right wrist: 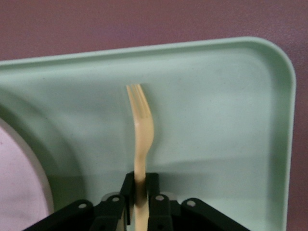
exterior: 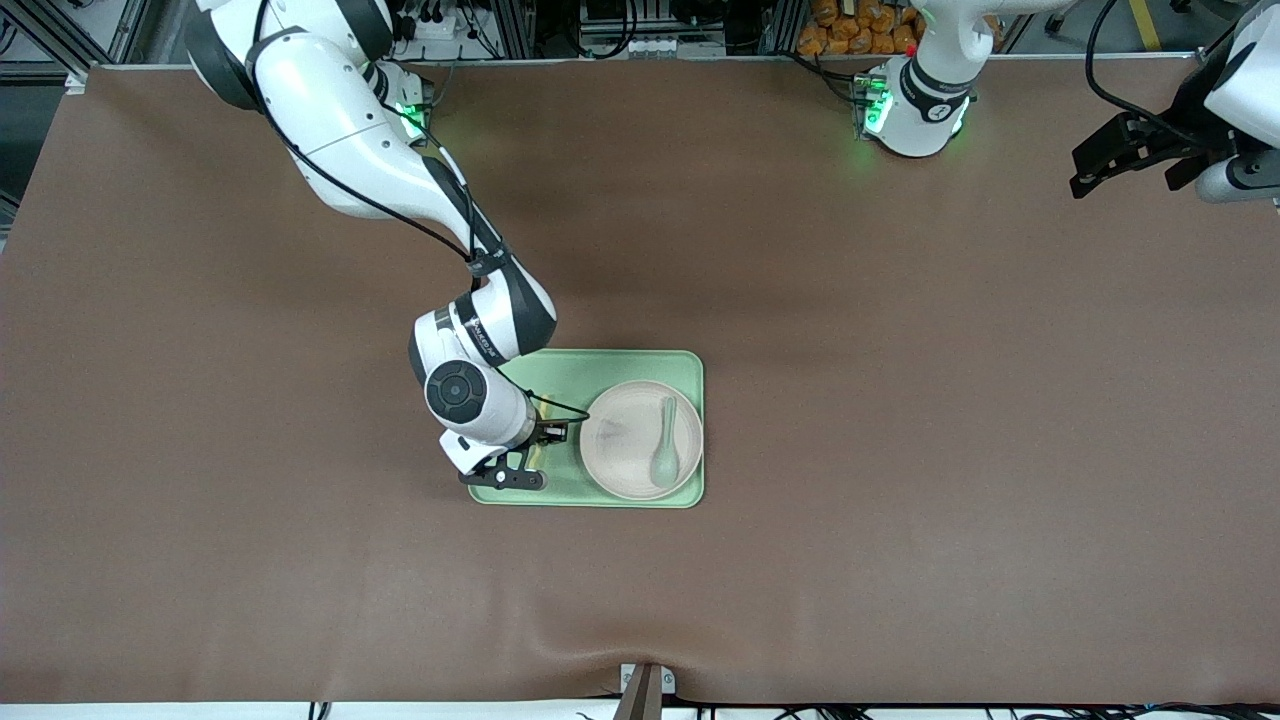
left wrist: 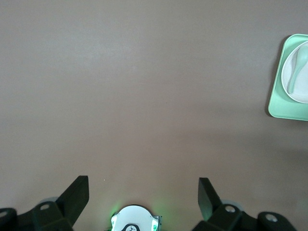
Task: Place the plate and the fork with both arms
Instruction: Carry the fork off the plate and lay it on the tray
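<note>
The pale plate [exterior: 625, 440] lies on the light-green tray [exterior: 560, 372], at the tray's end toward the left arm, with a grey-green spoon [exterior: 665, 455] lying in it. My right gripper [exterior: 535, 455] is low over the bare part of the tray beside the plate. In the right wrist view it [right wrist: 140, 185] is shut on the handle of the pale-yellow fork [right wrist: 139, 130], whose tines point out over the tray floor [right wrist: 216, 125]. The plate's edge [right wrist: 19, 183] shows beside it. My left gripper [exterior: 1095, 160] waits open and empty, high over the left arm's end of the table [left wrist: 143, 187].
The brown table mat [exterior: 900, 400] spreads all round the tray. The left wrist view shows the tray [left wrist: 279, 96] and plate [left wrist: 301, 77] far off, and the left arm's green-lit base [left wrist: 134, 221] below the gripper.
</note>
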`<state>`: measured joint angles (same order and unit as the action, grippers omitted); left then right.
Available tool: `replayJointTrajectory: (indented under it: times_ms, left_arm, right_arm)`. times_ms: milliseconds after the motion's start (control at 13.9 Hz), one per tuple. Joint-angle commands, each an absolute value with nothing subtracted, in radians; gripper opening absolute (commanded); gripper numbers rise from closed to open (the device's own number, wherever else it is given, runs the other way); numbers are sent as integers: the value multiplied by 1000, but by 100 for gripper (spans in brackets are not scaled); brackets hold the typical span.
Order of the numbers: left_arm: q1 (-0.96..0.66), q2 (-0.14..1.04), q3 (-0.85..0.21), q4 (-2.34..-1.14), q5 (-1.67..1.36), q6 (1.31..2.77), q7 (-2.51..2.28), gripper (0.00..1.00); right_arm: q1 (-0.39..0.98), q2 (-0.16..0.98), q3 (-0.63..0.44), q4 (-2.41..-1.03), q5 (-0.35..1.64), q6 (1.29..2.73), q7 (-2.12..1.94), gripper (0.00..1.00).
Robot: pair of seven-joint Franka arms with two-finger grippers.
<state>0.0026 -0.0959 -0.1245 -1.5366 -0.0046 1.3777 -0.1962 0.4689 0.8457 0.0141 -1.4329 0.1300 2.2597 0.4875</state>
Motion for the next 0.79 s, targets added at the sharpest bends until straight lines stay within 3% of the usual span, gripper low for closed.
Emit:
replayJointTrajectory:
  times_ms: [0,431,719]
  left_arm:
    - [8,-110,-127,-1540,-11,1368,-201,100]
    - [9,-106,-126,-1536,-9,1371,-209,100]
    - [3,-107,-129,-1516,-15,1371,-204,100]
  right_arm:
    - [462,802,26,-1471,138,2258,488,97]
    - [448,738,20,-1424,140,2122,485,100]
    - [365,640,18,-1396,126,2036,477,100]
